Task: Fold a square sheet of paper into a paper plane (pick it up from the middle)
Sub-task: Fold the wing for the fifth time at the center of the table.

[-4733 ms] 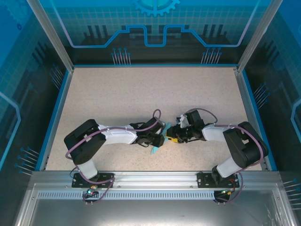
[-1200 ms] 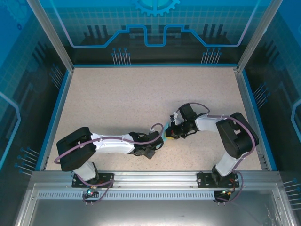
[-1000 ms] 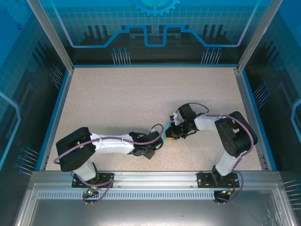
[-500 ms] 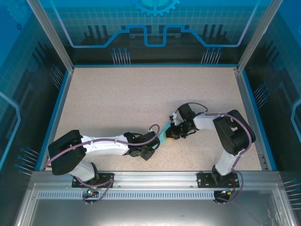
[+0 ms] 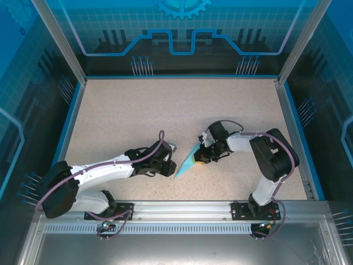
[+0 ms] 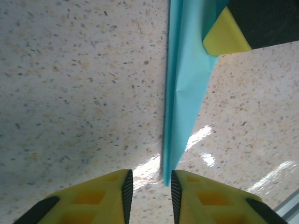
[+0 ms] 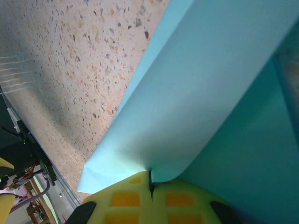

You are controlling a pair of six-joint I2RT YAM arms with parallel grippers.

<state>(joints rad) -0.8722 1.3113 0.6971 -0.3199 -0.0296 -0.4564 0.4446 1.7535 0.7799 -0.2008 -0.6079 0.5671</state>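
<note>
The light-blue sheet of paper is folded into a slim pointed paper plane (image 5: 186, 164), lying slanted near the table's front middle with its tip toward the front. My right gripper (image 5: 201, 158) is shut on its wider end, the paper pinched between the yellow fingers (image 7: 140, 198) and curling over them (image 7: 196, 102). My left gripper (image 5: 169, 170) sits at the plane's tip. In the left wrist view its jaws (image 6: 148, 196) stand apart, and the paper's tip (image 6: 174, 140) ends beside the right finger, unclamped. The right gripper's finger (image 6: 224, 36) rests on the paper further up.
The speckled beige table (image 5: 165, 110) is walled by a blue rim and transparent panels. A metal rail (image 5: 176, 212) with both arm bases runs along the near edge. The left arm stretches low across the front left.
My left arm has drawn back to the left off the paper, uncovering the pointed plane. Its jaws let go of the fold. The right gripper kept its hold and barely moved.
</note>
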